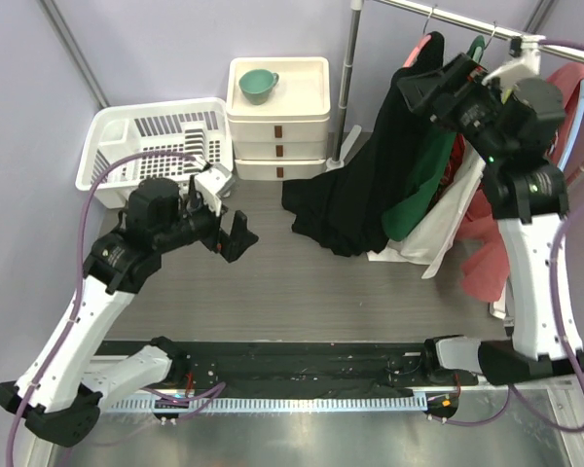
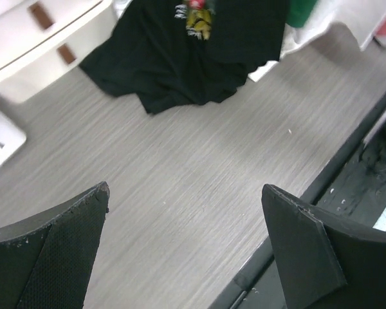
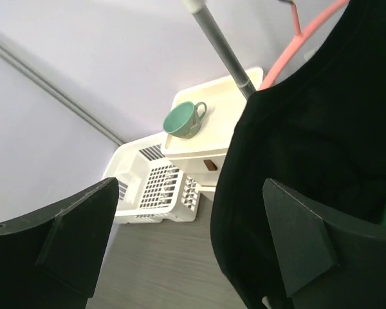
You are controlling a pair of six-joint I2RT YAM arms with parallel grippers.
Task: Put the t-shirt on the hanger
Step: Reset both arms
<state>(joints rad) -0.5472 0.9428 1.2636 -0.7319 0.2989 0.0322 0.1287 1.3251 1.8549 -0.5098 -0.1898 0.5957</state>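
The black t-shirt (image 1: 375, 175) hangs from the pink hanger (image 1: 426, 43) on the rail at the back right, and its lower part lies bunched on the table. In the left wrist view the shirt (image 2: 180, 64) shows its small print (image 2: 197, 16). My right gripper (image 1: 430, 86) is open, raised beside the shirt's shoulder just below the hanger. In its wrist view the shirt (image 3: 309, 148) hangs past the open right gripper (image 3: 190, 183), with the pink hanger (image 3: 296, 48) above. My left gripper (image 1: 236, 236) is open and empty over the table, left of the shirt's hem; its wrist view (image 2: 186, 190) shows bare table between the fingers.
A dark green garment (image 1: 428, 185), a white one (image 1: 438, 238) and a salmon-red one (image 1: 489, 255) hang right of the shirt. The rail's upright pole (image 1: 348, 78) stands behind. A white drawer unit (image 1: 277, 122) with a teal cup (image 1: 258, 85) and a white basket (image 1: 156, 146) stand at the back left.
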